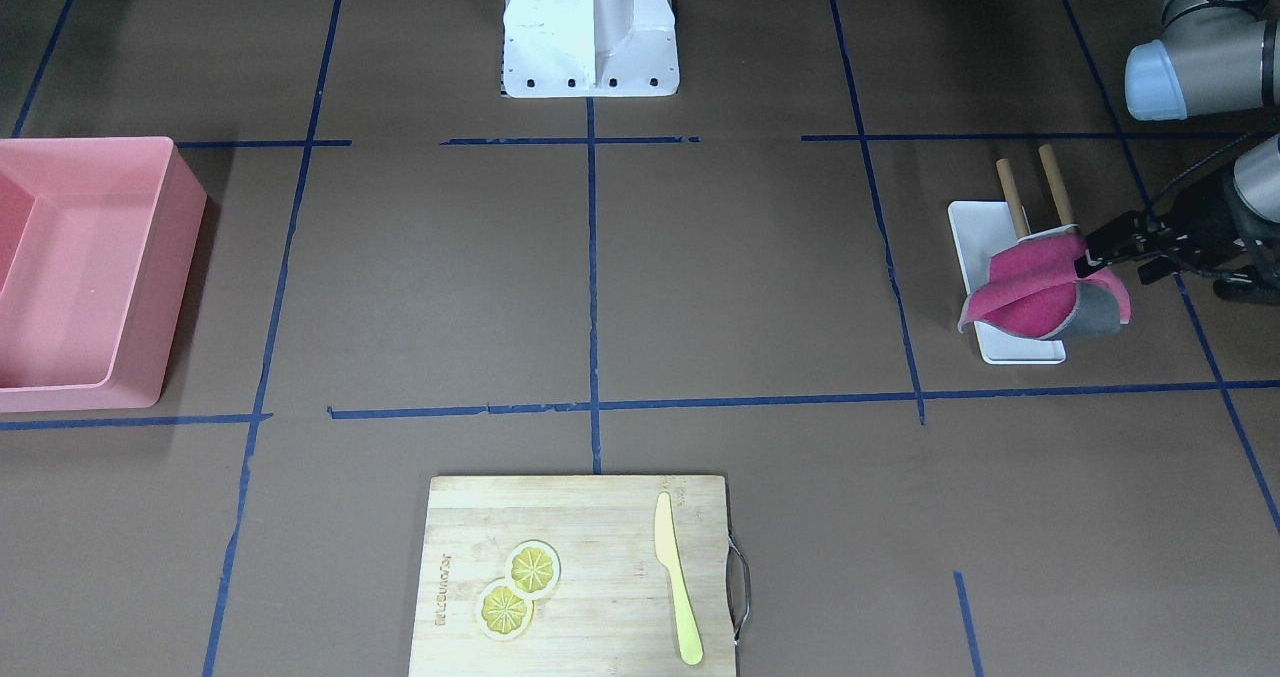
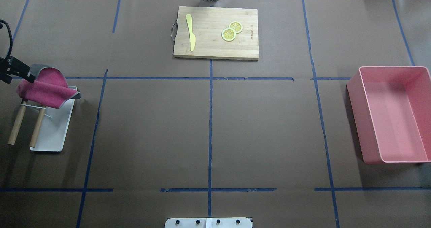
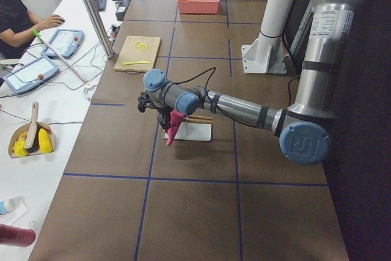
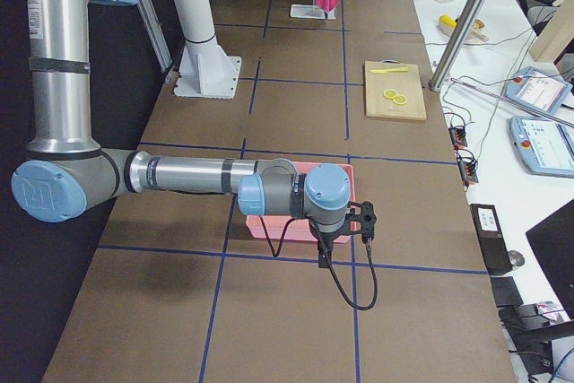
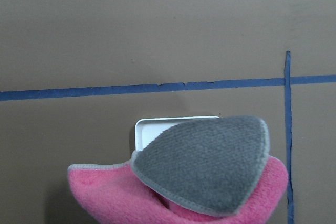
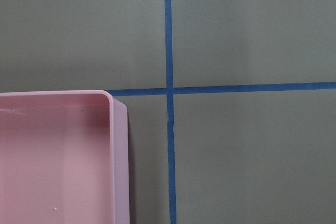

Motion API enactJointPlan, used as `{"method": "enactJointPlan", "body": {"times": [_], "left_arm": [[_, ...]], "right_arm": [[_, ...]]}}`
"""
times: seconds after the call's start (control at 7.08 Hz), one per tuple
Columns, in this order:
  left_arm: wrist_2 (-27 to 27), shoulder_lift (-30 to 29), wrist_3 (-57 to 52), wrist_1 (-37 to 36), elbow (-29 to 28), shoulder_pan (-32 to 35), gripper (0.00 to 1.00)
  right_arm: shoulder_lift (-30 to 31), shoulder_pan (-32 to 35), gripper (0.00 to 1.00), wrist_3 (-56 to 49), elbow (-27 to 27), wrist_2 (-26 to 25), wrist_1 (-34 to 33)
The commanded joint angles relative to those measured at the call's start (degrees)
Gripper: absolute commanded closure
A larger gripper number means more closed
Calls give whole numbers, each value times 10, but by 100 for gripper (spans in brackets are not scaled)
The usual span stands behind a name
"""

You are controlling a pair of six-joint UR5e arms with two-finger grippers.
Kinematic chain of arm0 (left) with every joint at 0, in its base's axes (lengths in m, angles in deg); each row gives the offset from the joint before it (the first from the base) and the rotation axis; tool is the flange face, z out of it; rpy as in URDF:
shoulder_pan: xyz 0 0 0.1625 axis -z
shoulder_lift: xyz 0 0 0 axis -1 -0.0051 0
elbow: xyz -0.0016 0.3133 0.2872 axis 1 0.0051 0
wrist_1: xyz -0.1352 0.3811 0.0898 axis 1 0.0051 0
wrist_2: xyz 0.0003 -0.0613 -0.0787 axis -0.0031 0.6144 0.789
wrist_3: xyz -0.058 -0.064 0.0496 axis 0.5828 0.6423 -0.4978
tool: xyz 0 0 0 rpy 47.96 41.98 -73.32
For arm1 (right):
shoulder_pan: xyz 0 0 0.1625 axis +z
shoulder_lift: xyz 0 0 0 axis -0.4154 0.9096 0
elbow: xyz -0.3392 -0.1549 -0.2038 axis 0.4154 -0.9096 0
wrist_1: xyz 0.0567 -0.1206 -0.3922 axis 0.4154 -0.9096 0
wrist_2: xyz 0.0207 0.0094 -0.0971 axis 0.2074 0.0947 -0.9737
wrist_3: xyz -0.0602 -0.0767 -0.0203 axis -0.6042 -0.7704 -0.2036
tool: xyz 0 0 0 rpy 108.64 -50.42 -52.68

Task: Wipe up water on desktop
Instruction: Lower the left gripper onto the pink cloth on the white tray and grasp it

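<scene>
Front-facing view: the left gripper (image 1: 1085,257) is holding a pink-and-grey cloth (image 1: 1030,297) pinched in its jaws above the white tray (image 1: 972,232), at the right of the brown, blue-taped tabletop (image 1: 740,277).

Overhead: two wooden rods (image 2: 37,125) are sticking out from under the cloth.

Right-side view: the right gripper (image 4: 325,247) is hanging near the pink bin (image 4: 278,229). Its jaws are standing wide open.

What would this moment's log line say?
left end effector: shut on cloth | cloth: held over white tray | right end effector: near pink bin | desktop: no water visible
</scene>
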Motion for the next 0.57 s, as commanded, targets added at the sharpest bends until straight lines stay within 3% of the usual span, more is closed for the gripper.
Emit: {"method": "enactJointPlan", "body": {"times": [0.0, 0.42], "left_arm": [[1, -2, 1, 0, 1, -1, 15], [1, -2, 0, -1, 0, -7, 15]], "right_arm": [[-2, 0, 0, 0, 0, 3, -1], [-3, 0, 0, 0, -1, 3, 0]]}}
